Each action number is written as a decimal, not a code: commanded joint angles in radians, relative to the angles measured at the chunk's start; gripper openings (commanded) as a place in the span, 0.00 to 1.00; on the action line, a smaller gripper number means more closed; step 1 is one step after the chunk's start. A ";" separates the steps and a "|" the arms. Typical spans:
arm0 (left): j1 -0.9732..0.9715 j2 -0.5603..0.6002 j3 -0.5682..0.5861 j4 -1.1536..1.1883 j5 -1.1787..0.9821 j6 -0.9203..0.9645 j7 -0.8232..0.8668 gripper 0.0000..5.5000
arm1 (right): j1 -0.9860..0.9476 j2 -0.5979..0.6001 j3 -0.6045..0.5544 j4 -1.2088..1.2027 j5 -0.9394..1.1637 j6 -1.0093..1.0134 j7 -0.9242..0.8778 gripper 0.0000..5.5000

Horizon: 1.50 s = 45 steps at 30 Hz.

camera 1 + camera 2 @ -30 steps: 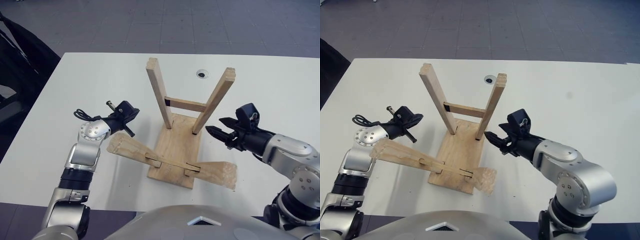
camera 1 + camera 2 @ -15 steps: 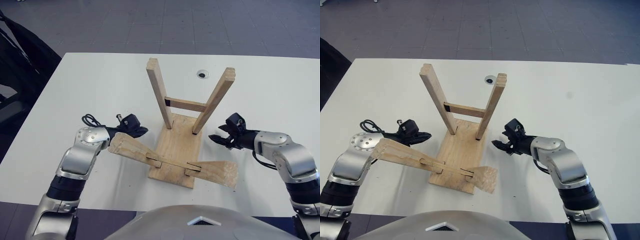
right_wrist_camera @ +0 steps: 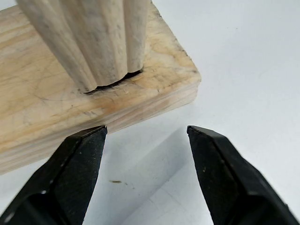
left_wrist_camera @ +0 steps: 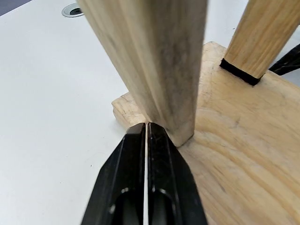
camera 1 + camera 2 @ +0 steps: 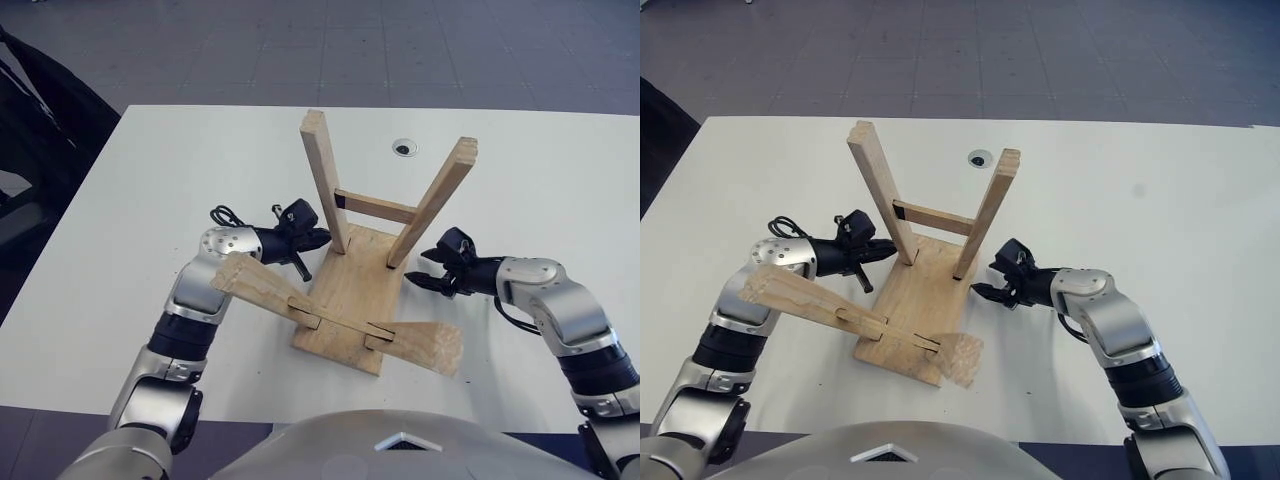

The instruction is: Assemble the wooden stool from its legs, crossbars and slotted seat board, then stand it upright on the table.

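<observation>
The slotted seat board [image 5: 350,300] lies flat on the white table. Two legs, the left [image 5: 325,180] and the right [image 5: 435,205], stand up from its far end, joined by a crossbar [image 5: 378,207]. A second leg pair [image 5: 255,285] with its crossbar stands up from the near end. My left gripper [image 5: 318,240] is shut with nothing in it, its tips at the foot of the left leg [image 4: 154,61]. My right gripper [image 5: 415,278] is open just off the board's right edge [image 3: 56,103], close to the base of the right leg [image 3: 93,37].
A small round cable hole [image 5: 403,149] sits in the table behind the stool. A dark chair [image 5: 40,110] stands off the table's far left. White tabletop stretches wide on both sides of the stool.
Both grippers have moved inward to the stool: the left to the foot of the left upright leg, the right to the board's right edge. The upright legs have shifted slightly right.
</observation>
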 commanded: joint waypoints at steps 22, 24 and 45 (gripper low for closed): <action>0.457 0.480 0.028 -0.444 -0.322 0.170 -0.375 0.02 | 0.013 0.002 -0.018 -0.047 0.004 0.035 0.002 0.57; 0.453 0.455 -0.008 -0.437 -0.315 0.192 -0.336 0.02 | 0.008 0.003 -0.018 -0.043 0.004 0.035 0.002 0.57; 0.091 0.031 0.158 0.110 -0.068 -0.126 0.282 0.02 | 0.012 -0.010 -0.141 0.032 0.015 0.003 -0.038 0.57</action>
